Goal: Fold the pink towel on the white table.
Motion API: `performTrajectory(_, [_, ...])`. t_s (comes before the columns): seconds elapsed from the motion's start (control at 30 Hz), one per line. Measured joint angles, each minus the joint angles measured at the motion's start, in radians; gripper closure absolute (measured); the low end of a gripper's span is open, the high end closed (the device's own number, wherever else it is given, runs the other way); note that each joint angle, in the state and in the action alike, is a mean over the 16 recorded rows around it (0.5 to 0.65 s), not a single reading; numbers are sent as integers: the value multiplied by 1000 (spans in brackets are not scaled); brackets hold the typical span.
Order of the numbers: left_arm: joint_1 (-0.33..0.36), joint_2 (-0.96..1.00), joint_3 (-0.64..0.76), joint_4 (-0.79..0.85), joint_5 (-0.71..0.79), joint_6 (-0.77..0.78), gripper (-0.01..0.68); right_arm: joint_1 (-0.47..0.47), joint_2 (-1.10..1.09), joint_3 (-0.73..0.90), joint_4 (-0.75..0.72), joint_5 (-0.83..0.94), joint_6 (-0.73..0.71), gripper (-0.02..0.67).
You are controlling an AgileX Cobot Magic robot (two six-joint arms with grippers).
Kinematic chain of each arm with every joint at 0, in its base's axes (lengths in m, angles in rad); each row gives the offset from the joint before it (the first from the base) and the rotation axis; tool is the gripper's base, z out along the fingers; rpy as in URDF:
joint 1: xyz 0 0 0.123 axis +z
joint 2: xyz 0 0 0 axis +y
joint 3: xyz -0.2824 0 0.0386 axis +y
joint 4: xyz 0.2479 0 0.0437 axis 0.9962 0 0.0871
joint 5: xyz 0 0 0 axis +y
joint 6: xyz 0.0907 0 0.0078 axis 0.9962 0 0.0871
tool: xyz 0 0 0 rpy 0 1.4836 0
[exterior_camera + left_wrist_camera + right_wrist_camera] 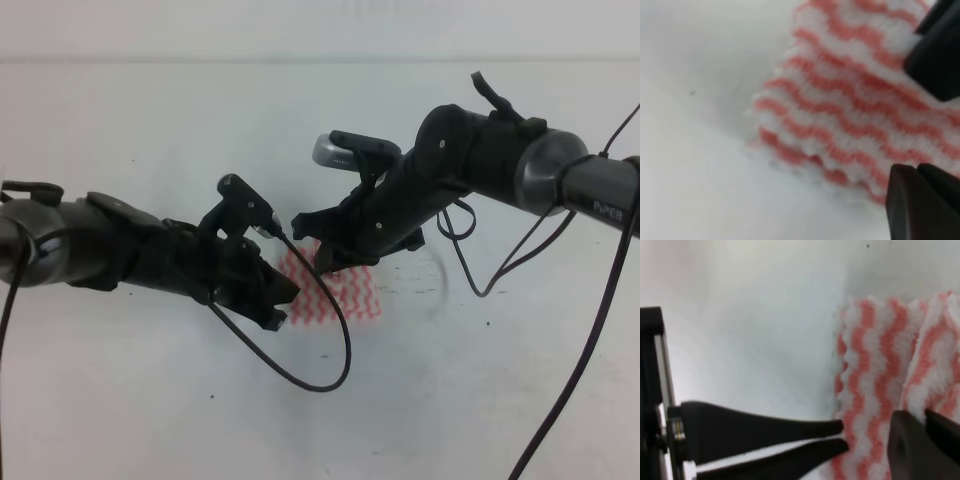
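The pink towel [345,290] lies near the middle of the white table [150,400], small, with wavy pink-and-white stripes. Both grippers are at the towel. My left gripper [288,300] is at the near left corner; in the left wrist view its jaws [920,130] are together at the lower right, and the black part above is the right gripper. My right gripper [305,228] is over the towel, near the middle of the far side. Its fingertips [867,432] pinch the towel's edge [865,365], and a fold rises beside the right finger [925,445].
A black cable [335,370] loops from the left arm onto the table in front of the towel. Another cable [480,270] hangs from the right arm behind the towel's right side. A few dark specks dot the table.
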Motion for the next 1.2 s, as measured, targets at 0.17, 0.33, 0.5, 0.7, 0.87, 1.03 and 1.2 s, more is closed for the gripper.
performTrajectory(0.17, [4,5,0,-12,9,11,678,0,0,0,0,1,0,665])
performTrajectory(0.33, [4,11,0,-16,19,15,678,0,1,0,0,2,0,665])
performTrajectory(0.5, [4,16,0,-22,25,17,678,0,-1,0,1,3,0,665])
performTrajectory(0.7, [4,18,0,-31,28,18,678,1,-1,0,2,3,0,665])
performTrajectory(0.87, [4,17,0,-37,29,19,678,4,-1,0,3,2,0,665])
performTrajectory(1.03, [4,18,0,-40,30,20,678,9,-1,0,4,0,0,665])
performTrajectory(1.2, [4,18,0,-40,30,20,678,13,-1,0,6,-6,0,665])
